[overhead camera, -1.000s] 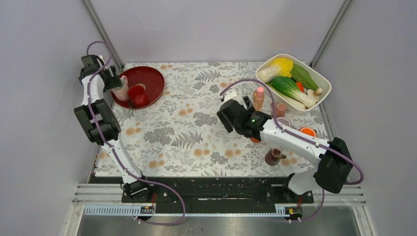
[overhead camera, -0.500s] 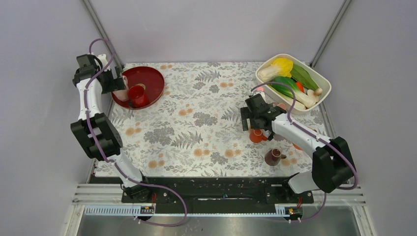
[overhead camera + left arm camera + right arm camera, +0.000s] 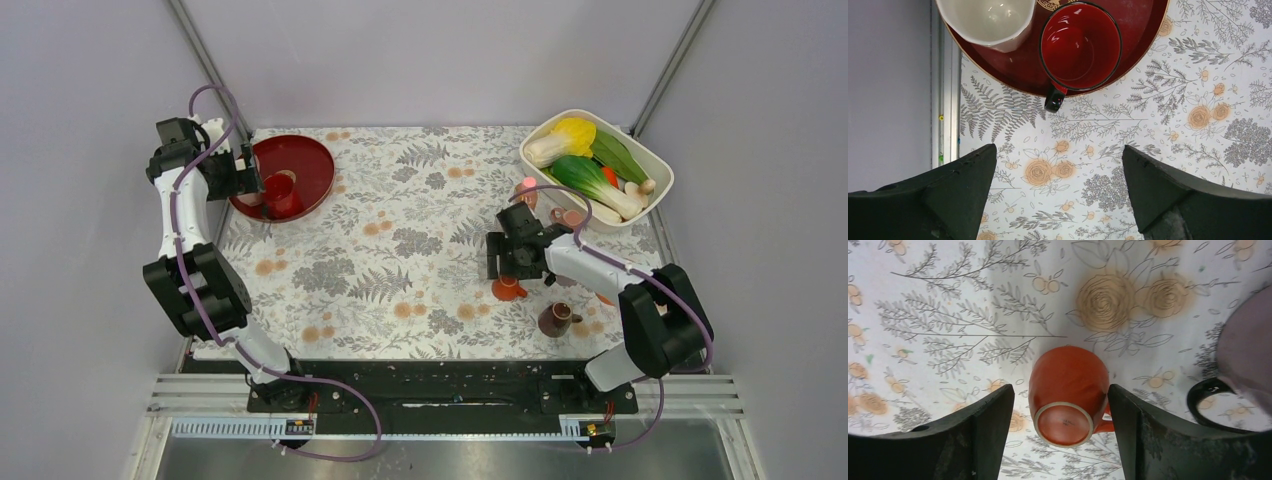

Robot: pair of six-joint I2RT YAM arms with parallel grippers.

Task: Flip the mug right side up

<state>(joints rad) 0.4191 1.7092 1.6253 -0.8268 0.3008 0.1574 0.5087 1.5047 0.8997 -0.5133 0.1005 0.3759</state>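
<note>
Bright, even overhead light; soft short shadows on desk (image 3: 400, 200). Glare spots inside red mug (image 3: 1080, 45), pale mug (image 3: 985, 20) slightly washed out. Right wrist: purple mug (image 3: 1248, 350) blurred (frame edge, close to lens).

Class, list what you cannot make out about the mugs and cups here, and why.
Left wrist: pale pink mug cut off by the top edge; no handle shows.
Top view: that mug mostly hidden behind the left arm.
Right wrist: greyish-mauve mug blurred, cut off by the right edge.
Right wrist: orange cup shows only base and side; its mouth faces away.
</note>
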